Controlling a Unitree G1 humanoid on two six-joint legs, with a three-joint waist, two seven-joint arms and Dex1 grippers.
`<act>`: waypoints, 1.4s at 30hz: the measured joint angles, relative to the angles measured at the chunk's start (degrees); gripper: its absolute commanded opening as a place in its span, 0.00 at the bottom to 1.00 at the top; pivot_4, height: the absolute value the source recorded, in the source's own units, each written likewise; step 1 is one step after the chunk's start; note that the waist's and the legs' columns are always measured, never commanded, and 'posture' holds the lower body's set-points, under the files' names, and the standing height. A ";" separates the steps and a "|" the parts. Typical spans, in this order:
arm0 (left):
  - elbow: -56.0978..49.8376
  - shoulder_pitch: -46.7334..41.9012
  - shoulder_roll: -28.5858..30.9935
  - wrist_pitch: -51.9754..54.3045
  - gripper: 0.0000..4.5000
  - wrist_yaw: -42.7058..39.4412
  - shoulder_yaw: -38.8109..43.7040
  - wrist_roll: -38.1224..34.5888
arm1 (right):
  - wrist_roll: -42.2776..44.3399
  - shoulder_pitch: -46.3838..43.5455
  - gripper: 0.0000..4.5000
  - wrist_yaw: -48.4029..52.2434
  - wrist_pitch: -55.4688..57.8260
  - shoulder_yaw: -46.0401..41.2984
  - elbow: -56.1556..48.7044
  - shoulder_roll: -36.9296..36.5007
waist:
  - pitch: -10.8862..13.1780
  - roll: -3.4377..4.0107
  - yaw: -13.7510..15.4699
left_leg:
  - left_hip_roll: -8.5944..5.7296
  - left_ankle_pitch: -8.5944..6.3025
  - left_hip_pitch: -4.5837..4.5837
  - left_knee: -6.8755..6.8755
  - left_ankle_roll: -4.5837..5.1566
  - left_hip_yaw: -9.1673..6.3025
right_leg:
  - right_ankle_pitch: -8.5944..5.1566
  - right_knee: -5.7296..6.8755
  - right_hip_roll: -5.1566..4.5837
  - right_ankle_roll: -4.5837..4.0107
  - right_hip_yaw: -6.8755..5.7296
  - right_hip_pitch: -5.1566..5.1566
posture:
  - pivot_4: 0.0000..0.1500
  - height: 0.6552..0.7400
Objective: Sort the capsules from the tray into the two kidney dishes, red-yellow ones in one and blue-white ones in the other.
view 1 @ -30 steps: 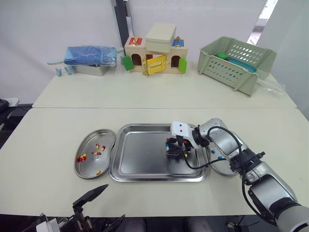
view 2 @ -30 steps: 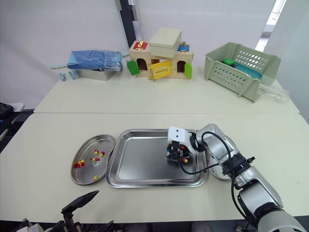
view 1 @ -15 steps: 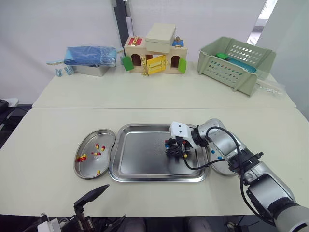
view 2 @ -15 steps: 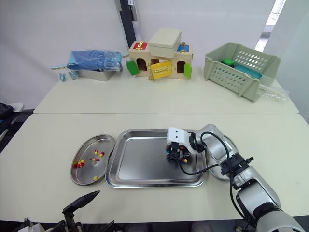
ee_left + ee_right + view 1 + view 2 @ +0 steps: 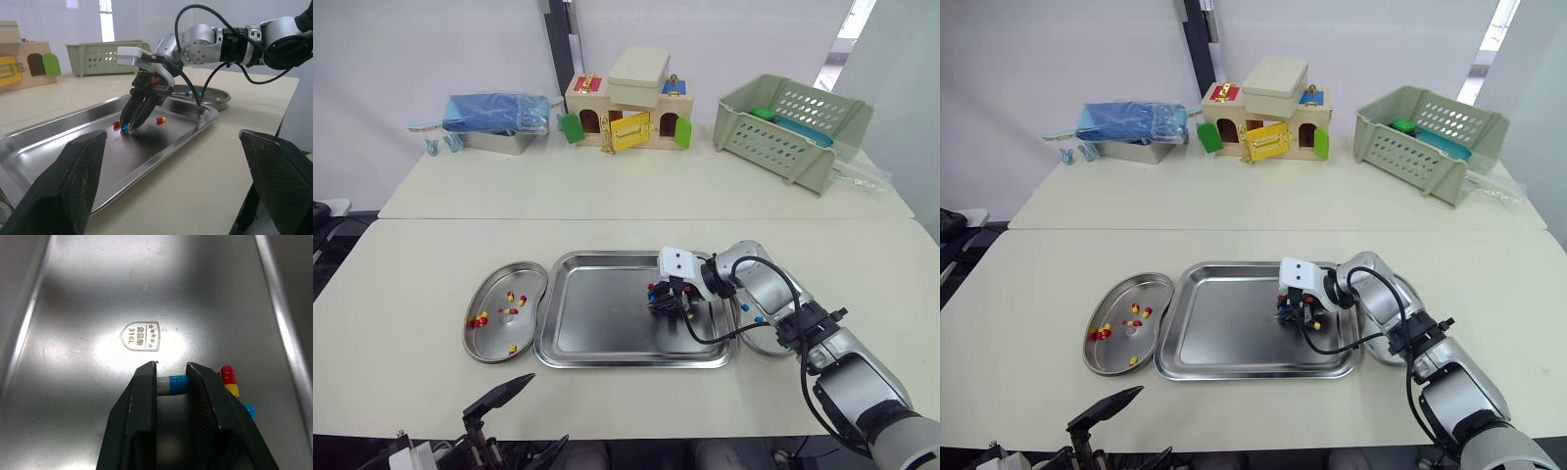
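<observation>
While your right claw sits clamped on a blue-white capsule low in the tray's right half, a red-yellow capsule lies just beside it. Your left claw hangs spread wide at the surface's near edge.

Two cream-topped tables stand edge to edge, the near table meeting the far table along a straight seam. Behind the far table rises a plain white wall, broken by a dark upright post. In the upper right corner a bright strip, perhaps a window, glows with daylight. The light is soft and even, with faint shadows. Past the tables' left edge lies dark floor.
</observation>
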 measured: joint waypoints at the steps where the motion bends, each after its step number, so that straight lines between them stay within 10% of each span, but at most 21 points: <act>1: 0.00 -0.16 0.13 0.00 1.00 -0.07 -0.03 0.00 | 0.09 0.03 0.15 0.45 0.64 -0.12 -0.28 -0.06 | 0.00 0.00 0.00 | 0.00 0.00 0.00 0.00 0.00 0.00 | 0.00 0.00 0.00 0.00 0.00 0.00 | 1.00 1.00; 23: 2.94 -8.27 6.12 -0.21 1.00 -14.06 -5.72 -1.98 | 16.20 24.07 0.15 5.75 12.91 -25.33 -26.94 -32.24 | 0.05 -0.01 0.40 | -0.01 -0.01 -0.02 -0.01 0.01 0.01 | 0.00 -0.06 0.02 0.00 0.02 0.02 | 1.00 1.00; 42: 4.69 -8.02 4.85 -0.16 1.00 -11.45 -6.06 -2.44 | 15.82 26.92 0.15 4.87 6.96 -26.04 -22.20 -33.55 | 0.05 -0.01 0.50 | -0.01 -0.01 -0.02 0.00 0.01 0.02 | 0.00 -0.07 0.01 0.00 0.02 0.05 | 1.00 1.00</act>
